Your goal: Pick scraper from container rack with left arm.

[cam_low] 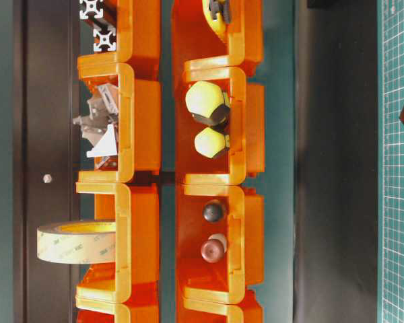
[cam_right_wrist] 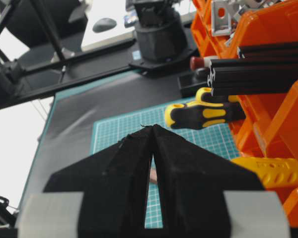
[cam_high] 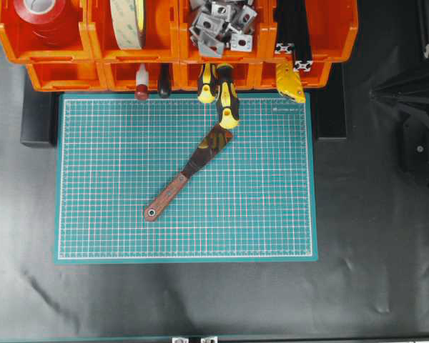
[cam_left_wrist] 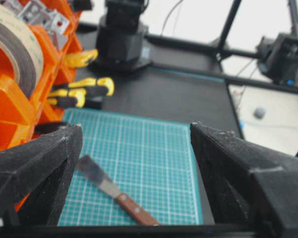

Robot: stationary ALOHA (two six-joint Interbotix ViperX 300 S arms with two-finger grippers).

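The scraper (cam_high: 185, 176) lies flat on the green cutting mat (cam_high: 272, 214), outside the orange container rack (cam_high: 64, 75). Its dark blade points up-right, ending beside the yellow-and-black screwdriver handles (cam_high: 226, 96). Its reddish-brown handle points down-left. In the left wrist view my left gripper (cam_left_wrist: 135, 126) is open, its black fingers (cam_left_wrist: 39, 163) wide apart. The scraper (cam_left_wrist: 114, 191) rests on the mat below and between them, untouched. My right gripper (cam_right_wrist: 151, 128) is shut on nothing, off to the right of the rack (cam_right_wrist: 283, 119).
The rack's bins hold tape rolls (cam_high: 129, 21), metal brackets (cam_high: 218, 25), black extrusions (cam_right_wrist: 248, 69) and a yellow tool (cam_high: 290, 82). A red-and-white-handled tool (cam_high: 141, 82) sticks out of the lower row. Black cloth surrounds the mat.
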